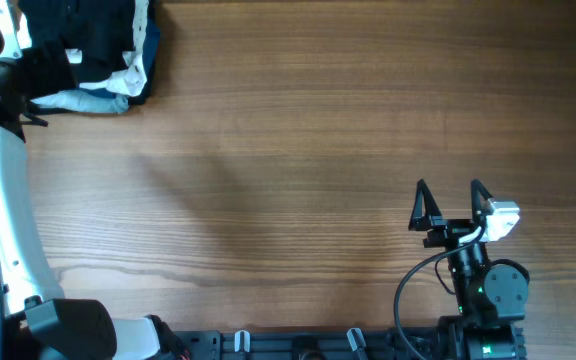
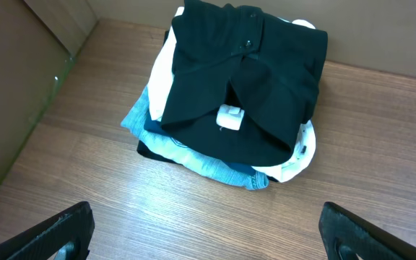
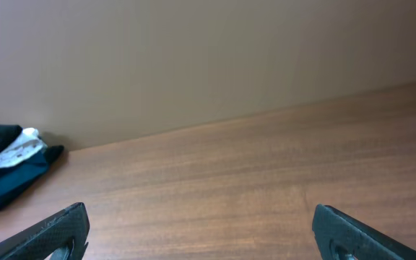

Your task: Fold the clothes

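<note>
You have one black shirt (image 2: 244, 79), lying on top of the single pile (image 2: 193, 155) at the upper left of the counter (image 1: 298, 150) in the overhead view. Only the left wrist view shows it whole, with one white tag (image 2: 230, 117); overhead, the left arm (image 1: 3, 200) hides part. The left jaws and the right jaws stand spread, holding nothing.

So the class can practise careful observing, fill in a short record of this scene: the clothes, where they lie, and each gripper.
clothes: black shirt on top of a pile, over a white garment and a light-blue piece
place: far left corner of the table
left gripper: open, facing the pile, touching nothing
right gripper: open, empty, far from the pile
</note>
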Controlling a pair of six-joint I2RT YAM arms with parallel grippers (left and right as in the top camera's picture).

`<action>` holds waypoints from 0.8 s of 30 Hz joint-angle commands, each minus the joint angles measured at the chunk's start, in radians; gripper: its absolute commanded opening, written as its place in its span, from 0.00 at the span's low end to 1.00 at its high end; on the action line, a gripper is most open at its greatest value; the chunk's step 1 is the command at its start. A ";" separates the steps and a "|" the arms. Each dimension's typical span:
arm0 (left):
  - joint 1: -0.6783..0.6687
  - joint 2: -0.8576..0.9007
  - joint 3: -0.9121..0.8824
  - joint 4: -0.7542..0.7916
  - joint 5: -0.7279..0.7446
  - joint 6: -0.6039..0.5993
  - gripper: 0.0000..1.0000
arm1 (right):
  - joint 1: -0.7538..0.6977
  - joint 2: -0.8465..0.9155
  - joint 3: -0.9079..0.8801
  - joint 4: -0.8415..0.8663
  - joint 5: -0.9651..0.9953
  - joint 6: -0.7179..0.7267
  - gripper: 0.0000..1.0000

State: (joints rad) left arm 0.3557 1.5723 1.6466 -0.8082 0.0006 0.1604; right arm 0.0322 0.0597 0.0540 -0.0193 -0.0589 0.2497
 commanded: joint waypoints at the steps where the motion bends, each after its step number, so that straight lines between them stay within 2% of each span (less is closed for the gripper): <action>1: 0.000 -0.001 0.001 0.003 0.002 0.012 1.00 | 0.004 -0.020 -0.037 0.001 -0.046 0.016 1.00; 24: -0.003 -0.040 0.001 -0.008 0.002 0.012 1.00 | 0.004 -0.019 -0.049 0.027 -0.045 0.015 1.00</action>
State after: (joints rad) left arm 0.3553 1.5723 1.6466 -0.8089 0.0006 0.1600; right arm 0.0322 0.0563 0.0132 0.0013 -0.0860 0.2569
